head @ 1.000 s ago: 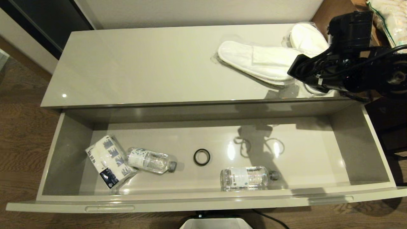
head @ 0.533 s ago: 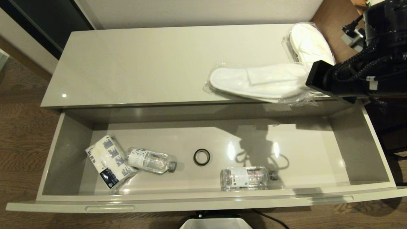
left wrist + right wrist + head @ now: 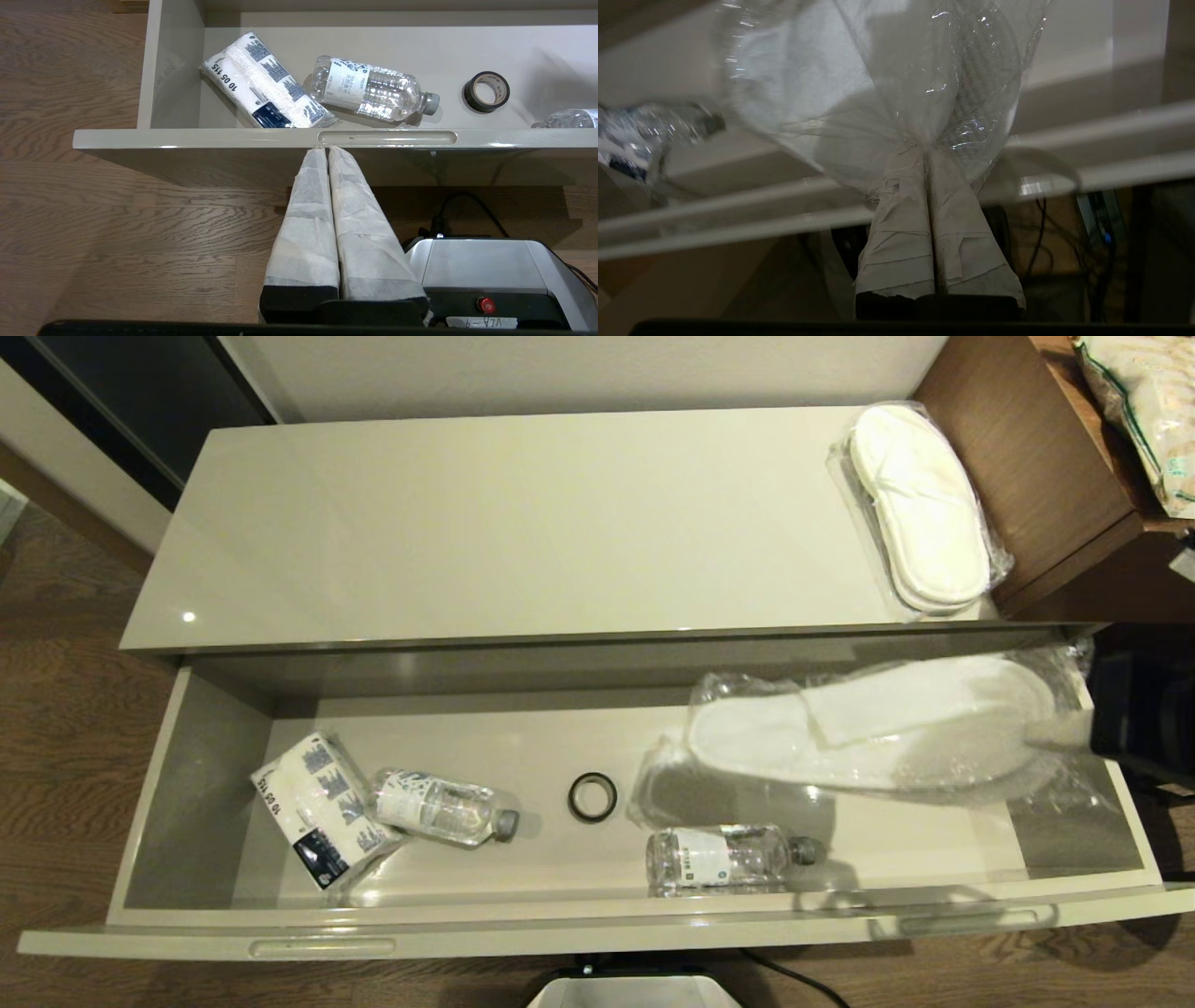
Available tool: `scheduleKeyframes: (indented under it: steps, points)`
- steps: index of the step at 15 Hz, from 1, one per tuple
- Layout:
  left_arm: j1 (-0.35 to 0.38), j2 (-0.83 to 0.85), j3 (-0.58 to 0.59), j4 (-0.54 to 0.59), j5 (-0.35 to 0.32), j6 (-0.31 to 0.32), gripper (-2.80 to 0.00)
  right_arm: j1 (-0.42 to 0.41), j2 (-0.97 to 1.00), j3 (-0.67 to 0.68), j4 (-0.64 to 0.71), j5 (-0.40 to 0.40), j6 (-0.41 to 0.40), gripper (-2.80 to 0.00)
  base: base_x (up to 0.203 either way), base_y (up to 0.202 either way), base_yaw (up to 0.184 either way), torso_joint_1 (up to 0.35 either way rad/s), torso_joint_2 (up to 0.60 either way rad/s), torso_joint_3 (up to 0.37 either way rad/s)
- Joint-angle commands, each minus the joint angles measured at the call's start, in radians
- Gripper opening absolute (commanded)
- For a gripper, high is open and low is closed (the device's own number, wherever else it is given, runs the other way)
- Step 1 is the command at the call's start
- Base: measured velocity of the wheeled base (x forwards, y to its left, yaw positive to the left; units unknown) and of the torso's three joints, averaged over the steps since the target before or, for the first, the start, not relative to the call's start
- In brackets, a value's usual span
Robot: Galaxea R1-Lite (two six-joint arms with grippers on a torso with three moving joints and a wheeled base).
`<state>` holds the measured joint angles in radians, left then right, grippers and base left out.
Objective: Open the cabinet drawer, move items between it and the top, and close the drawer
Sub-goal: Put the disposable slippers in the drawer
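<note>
The long grey-beige cabinet drawer [image 3: 597,922] stands pulled fully open below the glossy cream top [image 3: 485,523]. One bagged white slipper [image 3: 868,723] hangs over the drawer's right half, above its floor. My right gripper [image 3: 927,154] is shut on that slipper's clear plastic bag [image 3: 887,84]; its dark body [image 3: 1144,714] and a pale taped finger show at the right edge of the head view. The second bagged slipper [image 3: 924,509] lies on the top at its far right end. My left gripper [image 3: 326,150] is shut and empty, parked low in front of the drawer's front panel [image 3: 299,138].
Inside the drawer lie a blue-printed tissue pack [image 3: 317,807], a water bottle [image 3: 439,807] beside it, a black tape ring [image 3: 592,796] in the middle and a second bottle [image 3: 724,857] near the front wall. A brown wood-grain desk [image 3: 1027,457] adjoins the top's right end.
My right gripper has carried the bagged slipper off the top and forward and up over the drawer's right half. The arm has withdrawn to the right edge, uncovering the second slipper.
</note>
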<state>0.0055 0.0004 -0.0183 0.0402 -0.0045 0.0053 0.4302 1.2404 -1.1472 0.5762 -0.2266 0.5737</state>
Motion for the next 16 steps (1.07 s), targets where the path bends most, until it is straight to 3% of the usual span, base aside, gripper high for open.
scheduleKeyframes:
  steps: [1, 5, 10, 13, 16]
  points:
    - [0.001, 0.0, 0.0, 0.001, 0.0, 0.001, -2.8, 0.027, -0.138, 0.123, 0.038, 0.001, 0.036, -2.8, 0.0, 0.0, 0.0, 0.0, 0.0, 0.0]
    - [0.001, 0.0, 0.0, 0.001, 0.0, 0.001, -2.8, 0.03, -0.11, 0.178, -0.012, -0.001, 0.051, -2.8, 0.0, 0.0, 0.0, 0.0, 0.0, 0.0]
    - [0.001, 0.0, 0.0, 0.001, 0.0, 0.001, -2.8, -0.078, 0.103, 0.172, -0.234, -0.019, 0.037, -2.8, 0.0, 0.0, 0.0, 0.0, 0.0, 0.0]
    - [0.001, 0.0, 0.0, 0.0, 0.0, 0.001, -2.8, -0.097, 0.237, 0.171, -0.4, -0.264, -0.039, -2.8, 0.0, 0.0, 0.0, 0.0, 0.0, 0.0]
    - [0.001, 0.0, 0.0, 0.0, 0.0, -0.001, -2.8, -0.129, 0.258, 0.182, -0.571, -0.374, -0.203, -2.8, 0.0, 0.0, 0.0, 0.0, 0.0, 0.0]
